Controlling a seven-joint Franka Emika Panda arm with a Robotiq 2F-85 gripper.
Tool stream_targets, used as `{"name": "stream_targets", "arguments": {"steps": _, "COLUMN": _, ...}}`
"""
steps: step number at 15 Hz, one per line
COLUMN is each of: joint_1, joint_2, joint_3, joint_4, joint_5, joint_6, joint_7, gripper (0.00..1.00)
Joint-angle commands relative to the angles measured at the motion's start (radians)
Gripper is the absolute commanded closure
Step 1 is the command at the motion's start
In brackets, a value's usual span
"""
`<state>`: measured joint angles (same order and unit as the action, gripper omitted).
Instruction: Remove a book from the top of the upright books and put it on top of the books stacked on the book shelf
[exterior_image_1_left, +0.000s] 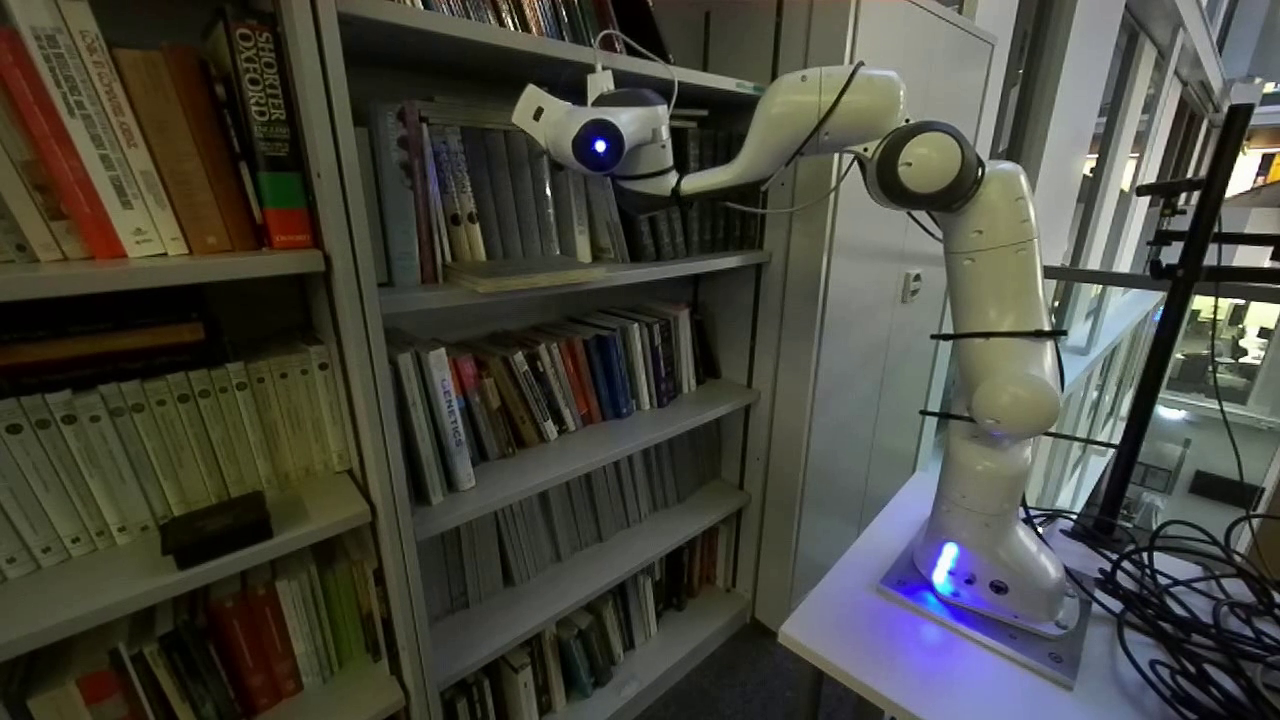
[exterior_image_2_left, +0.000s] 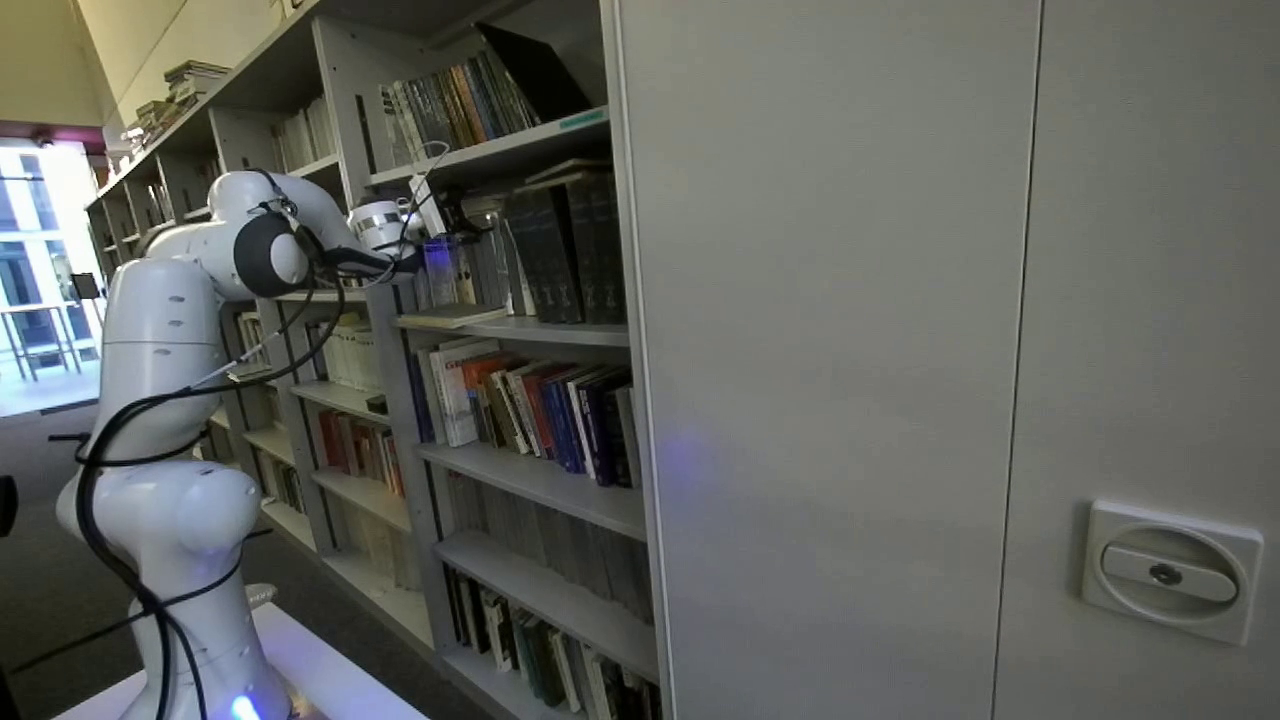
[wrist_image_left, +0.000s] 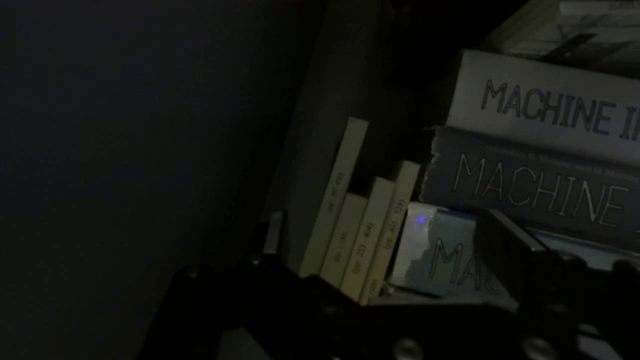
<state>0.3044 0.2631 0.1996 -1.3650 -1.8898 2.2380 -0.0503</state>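
Note:
The book shelf (exterior_image_1_left: 690, 268) holds a row of upright books (exterior_image_1_left: 510, 190), grey and dark volumes. In the wrist view, thick spines (wrist_image_left: 530, 105) lettered "MACHINE" appear sideways. Across their top ends lie several thin pale books (wrist_image_left: 350, 240); a flat book (exterior_image_2_left: 575, 170) on top also shows in an exterior view. Lower down, a flat stack of thin books (exterior_image_1_left: 525, 273) rests on the same board. My gripper (wrist_image_left: 384, 215) is open, its fingers (wrist_image_left: 274, 232) wide apart in front of the spines, holding nothing. In an exterior view the gripper (exterior_image_2_left: 460, 215) looks dark and partly hidden.
A shelf board (exterior_image_2_left: 500, 147) with more books runs close above the wrist. Below are further rows of books (exterior_image_1_left: 590, 370). More bookshelves stand beside the shelf, and a grey cabinet door (exterior_image_2_left: 830, 350) on its opposite side. A white cable (exterior_image_1_left: 640, 45) loops over the wrist.

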Motion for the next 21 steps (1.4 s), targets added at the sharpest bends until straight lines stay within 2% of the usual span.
{"name": "stream_targets", "arguments": {"steps": 1, "joint_1": 0.007, "joint_2": 0.002, "joint_3": 0.005, "joint_4": -0.001, "joint_5": 0.023, "joint_6": -0.016, "joint_7": -0.037, "gripper": 0.23}}
{"name": "stream_targets", "arguments": {"steps": 2, "joint_1": 0.009, "joint_2": 0.003, "joint_3": 0.004, "joint_4": -0.003, "joint_5": 0.023, "joint_6": -0.017, "joint_7": -0.036, "gripper": 0.30}}
{"name": "stream_targets", "arguments": {"steps": 3, "joint_1": 0.011, "joint_2": 0.001, "joint_3": 0.004, "joint_4": -0.006, "joint_5": 0.024, "joint_6": -0.019, "joint_7": -0.033, "gripper": 0.30}}
{"name": "stream_targets", "arguments": {"steps": 4, "joint_1": 0.011, "joint_2": -0.001, "joint_3": 0.003, "joint_4": -0.011, "joint_5": 0.029, "joint_6": -0.024, "joint_7": -0.028, "gripper": 0.22}}
{"name": "stream_targets", "arguments": {"steps": 5, "joint_1": 0.008, "joint_2": -0.008, "joint_3": 0.000, "joint_4": -0.017, "joint_5": 0.033, "joint_6": -0.029, "joint_7": -0.024, "gripper": 0.09}}
{"name": "stream_targets", "arguments": {"steps": 7, "joint_1": 0.002, "joint_2": -0.022, "joint_3": -0.005, "joint_4": -0.028, "joint_5": 0.051, "joint_6": -0.056, "joint_7": -0.013, "gripper": 0.00}}
{"name": "stream_targets", "arguments": {"steps": 10, "joint_1": -0.004, "joint_2": -0.037, "joint_3": -0.011, "joint_4": -0.038, "joint_5": 0.064, "joint_6": -0.111, "joint_7": -0.005, "gripper": 0.00}}
{"name": "stream_targets", "arguments": {"steps": 12, "joint_1": -0.007, "joint_2": -0.041, "joint_3": -0.015, "joint_4": -0.043, "joint_5": 0.064, "joint_6": -0.130, "joint_7": -0.001, "gripper": 0.15}}
{"name": "stream_targets", "arguments": {"steps": 13, "joint_1": -0.008, "joint_2": -0.042, "joint_3": -0.017, "joint_4": -0.045, "joint_5": 0.065, "joint_6": -0.137, "joint_7": 0.001, "gripper": 0.32}}
{"name": "stream_targets", "arguments": {"steps": 14, "joint_1": -0.008, "joint_2": -0.043, "joint_3": -0.018, "joint_4": -0.045, "joint_5": 0.065, "joint_6": -0.141, "joint_7": 0.001, "gripper": 0.40}}
{"name": "stream_targets", "arguments": {"steps": 15, "joint_1": -0.009, "joint_2": -0.043, "joint_3": -0.019, "joint_4": -0.043, "joint_5": 0.066, "joint_6": -0.143, "joint_7": 0.000, "gripper": 0.42}}
{"name": "stream_targets", "arguments": {"steps": 17, "joint_1": -0.011, "joint_2": -0.044, "joint_3": -0.018, "joint_4": -0.040, "joint_5": 0.069, "joint_6": -0.147, "joint_7": 0.000, "gripper": 0.43}}
{"name": "stream_targets", "arguments": {"steps": 21, "joint_1": -0.012, "joint_2": -0.045, "joint_3": -0.019, "joint_4": -0.033, "joint_5": 0.063, "joint_6": -0.149, "joint_7": 0.000, "gripper": 0.25}}
